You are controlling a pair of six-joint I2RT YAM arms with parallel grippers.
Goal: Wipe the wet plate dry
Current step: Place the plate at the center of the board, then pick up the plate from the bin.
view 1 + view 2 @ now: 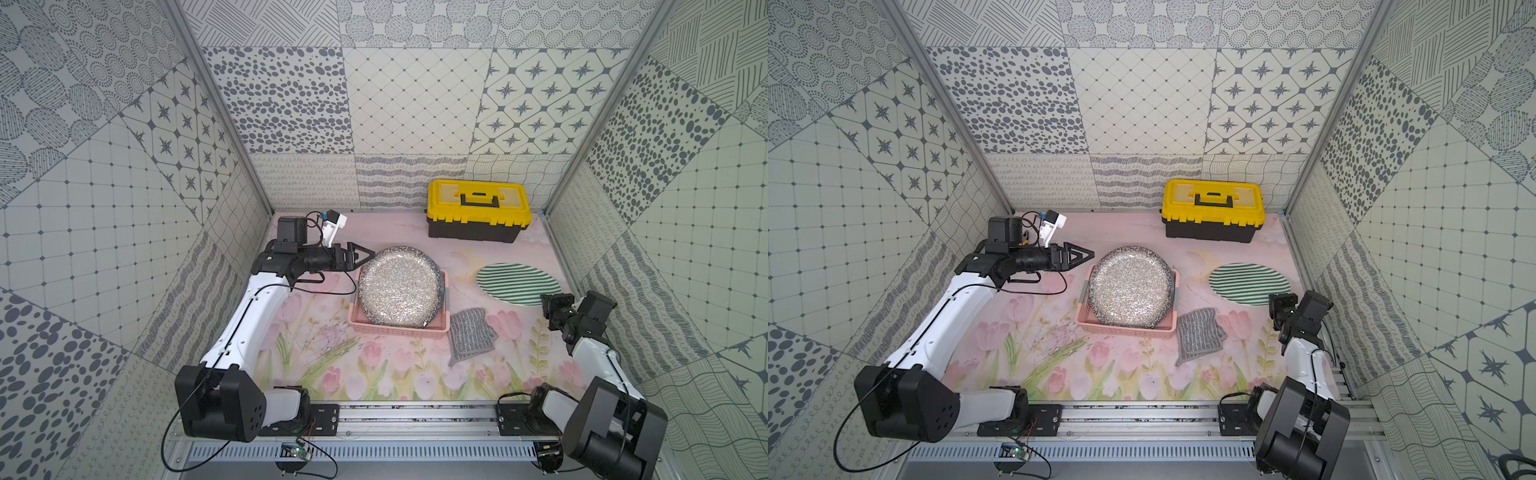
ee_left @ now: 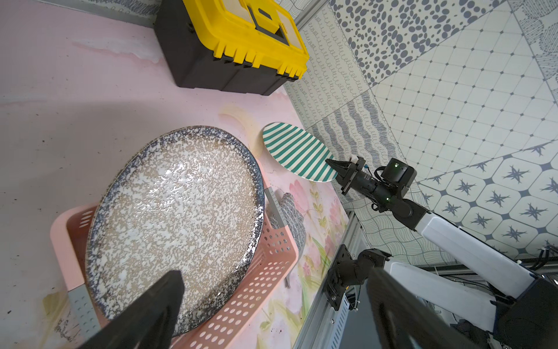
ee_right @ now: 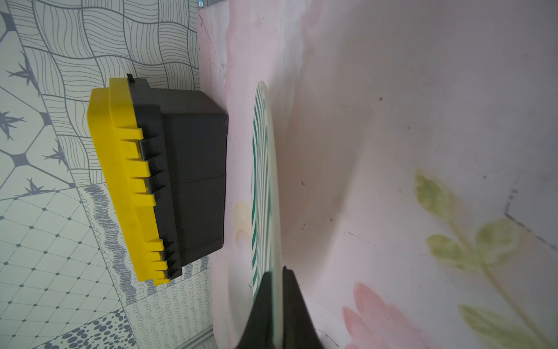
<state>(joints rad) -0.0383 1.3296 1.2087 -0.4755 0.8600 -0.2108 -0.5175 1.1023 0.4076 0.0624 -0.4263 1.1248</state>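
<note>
While the yellow toolbox (image 1: pixel 478 212) stands at the table's (image 1: pixel 374 374) far edge, the speckled plate (image 1: pixel 399 286) leans in the central pink basket (image 1: pixel 399 330). The striped plate (image 1: pixel 517 282) sits near the right edge, its rim pinched by the right gripper (image 3: pixel 274 276). The grey cloth (image 1: pixel 471 334) lies beside the basket, and the left gripper (image 1: pixel 368 254) gapes empty.

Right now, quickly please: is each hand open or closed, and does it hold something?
Left hand: open, holding nothing.
Right hand: closed on the rim of the green-striped plate.
</note>
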